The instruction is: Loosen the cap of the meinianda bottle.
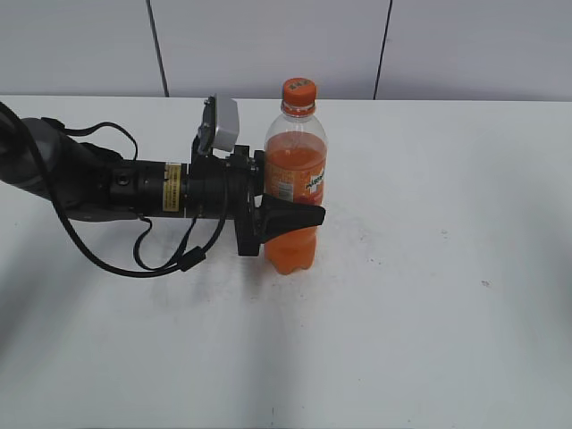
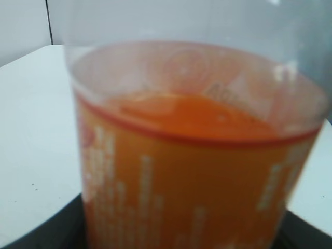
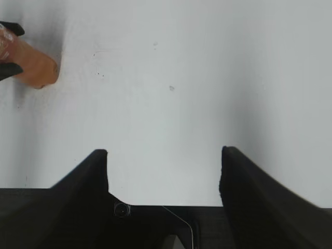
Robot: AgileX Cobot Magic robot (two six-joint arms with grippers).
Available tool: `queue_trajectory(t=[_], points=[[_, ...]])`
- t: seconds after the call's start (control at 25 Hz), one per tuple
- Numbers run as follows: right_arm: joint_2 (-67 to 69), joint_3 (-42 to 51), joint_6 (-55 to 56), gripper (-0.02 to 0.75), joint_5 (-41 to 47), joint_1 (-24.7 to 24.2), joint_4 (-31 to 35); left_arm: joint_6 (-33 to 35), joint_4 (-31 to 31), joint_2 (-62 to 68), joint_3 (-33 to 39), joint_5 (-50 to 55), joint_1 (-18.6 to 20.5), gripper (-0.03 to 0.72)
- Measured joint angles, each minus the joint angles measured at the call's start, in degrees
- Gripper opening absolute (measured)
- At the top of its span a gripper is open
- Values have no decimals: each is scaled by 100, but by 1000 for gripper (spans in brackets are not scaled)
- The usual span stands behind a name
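Exterior view, near to far: bare white table point(image 1: 402, 340) in the foreground. At mid-table the left arm point(image 1: 98, 183) lies nearly level, reaching in from the left edge with a black cable point(image 1: 134, 259) looped beneath it. Its gripper, the left gripper point(image 1: 290, 214), is closed around the middle of the meinianda bottle point(image 1: 296, 179), the near black finger point(image 1: 290, 215) crossing the front of the bottle just below the label. The bottle stands upright on the table, orange drink filling it to the shoulder. The cap point(image 1: 298, 91) sits on the neck at the top, above the gripper and untouched by it. Behind the table is a pale panelled wall point(image 1: 268, 45).

Left wrist view: the bottle point(image 2: 197, 155) fills the frame at very close range and is blurred; the liquid line and label print are visible, with dark finger edges at the lower corners.

Right wrist view: the right gripper point(image 3: 165, 176) hangs above bare table point(image 3: 181, 78), its two black fingers point(image 3: 88, 176) spread wide apart, with nothing between them. The bottle's base point(image 3: 33, 67) appears at the far left edge, well apart from this gripper.
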Motion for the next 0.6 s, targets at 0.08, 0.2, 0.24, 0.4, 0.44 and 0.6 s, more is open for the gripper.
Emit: queue_trajectory(t=[0.08, 0.2, 0.24, 0.4, 0.44, 0.6], points=[[688, -453, 0, 503, 6, 0, -12, 0, 0, 0, 0, 0, 0, 419], [1635, -982, 5, 503, 6, 0, -7, 0, 2, 0, 0, -16, 0, 419], [1893, -1140, 5, 503, 6, 0, -12, 0, 8, 0, 0, -16, 0, 419], [2977, -1911, -14, 503, 11, 0, -86, 0, 8, 0, 0, -16, 0, 419], [3220, -2105, -20, 503, 11, 0, -118, 0, 8, 0, 0, -21, 0, 419], [3893, -2776, 190, 503, 11, -5, -70, 0, 13, 0, 0, -21, 0, 419]])
